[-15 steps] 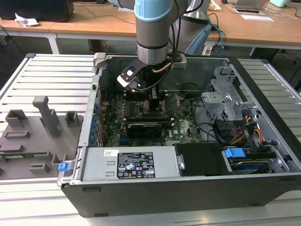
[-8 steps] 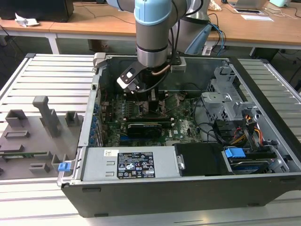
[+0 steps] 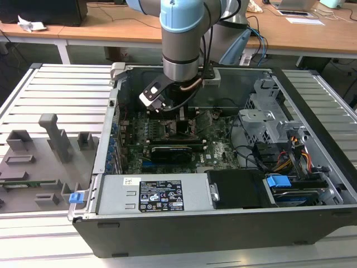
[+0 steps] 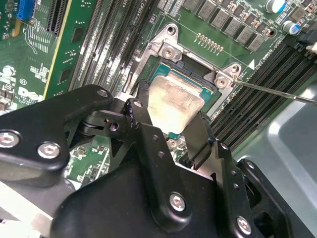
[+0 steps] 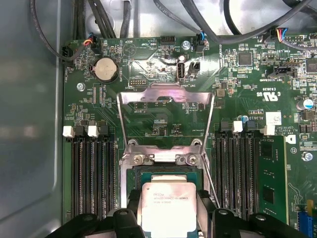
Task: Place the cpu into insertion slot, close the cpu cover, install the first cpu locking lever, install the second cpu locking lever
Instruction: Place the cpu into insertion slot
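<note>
Silver cpu point(image 5: 166, 206) in end effector point(image 4: 172, 119) over socket point(image 5: 144, 176), possibly touching | cpu cover point(image 5: 166, 93) raised

Bench top point(image 3: 61, 84) is grey ribbed metal, slats running side to side. Open tower case point(image 3: 223, 226) lies on its side mid-bench, open face up, dark outer wall facing the camera. Grey fixture plate point(image 3: 28, 167) sits flat on the slats at the exterior view's left, just beside the case, with upright grey holders on it. Blue clip point(image 3: 74, 197) sits where plate corner meets case corner; can't tell which it's fixed to. Slats show again past the case at the exterior view's right. Wooden desks point(image 3: 111, 29) stand behind the bench, crumpled white paper point(image 3: 29, 24) on one.
</note>
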Controlling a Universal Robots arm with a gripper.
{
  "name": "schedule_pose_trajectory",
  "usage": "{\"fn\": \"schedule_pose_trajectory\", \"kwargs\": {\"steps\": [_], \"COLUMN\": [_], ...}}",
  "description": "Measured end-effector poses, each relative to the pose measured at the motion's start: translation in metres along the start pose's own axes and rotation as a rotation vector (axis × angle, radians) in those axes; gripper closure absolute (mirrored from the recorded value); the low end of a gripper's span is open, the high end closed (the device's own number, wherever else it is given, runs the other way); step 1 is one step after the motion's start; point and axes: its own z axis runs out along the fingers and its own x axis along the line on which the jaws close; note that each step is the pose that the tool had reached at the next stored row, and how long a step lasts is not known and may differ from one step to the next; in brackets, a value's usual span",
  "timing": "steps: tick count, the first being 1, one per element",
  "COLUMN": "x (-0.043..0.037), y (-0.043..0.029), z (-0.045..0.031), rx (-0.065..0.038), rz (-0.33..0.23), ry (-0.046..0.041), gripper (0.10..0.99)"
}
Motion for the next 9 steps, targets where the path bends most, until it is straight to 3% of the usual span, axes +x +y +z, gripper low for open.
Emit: {"fn": "schedule_pose_trajectory", "kwargs": {"steps": [9], "x": [0.0010], "y": [-0.0001], "z": [0.0049], "rx": [0.000], "rz": [0.000], "ry": [-0.0007], "gripper": [0.557]}}
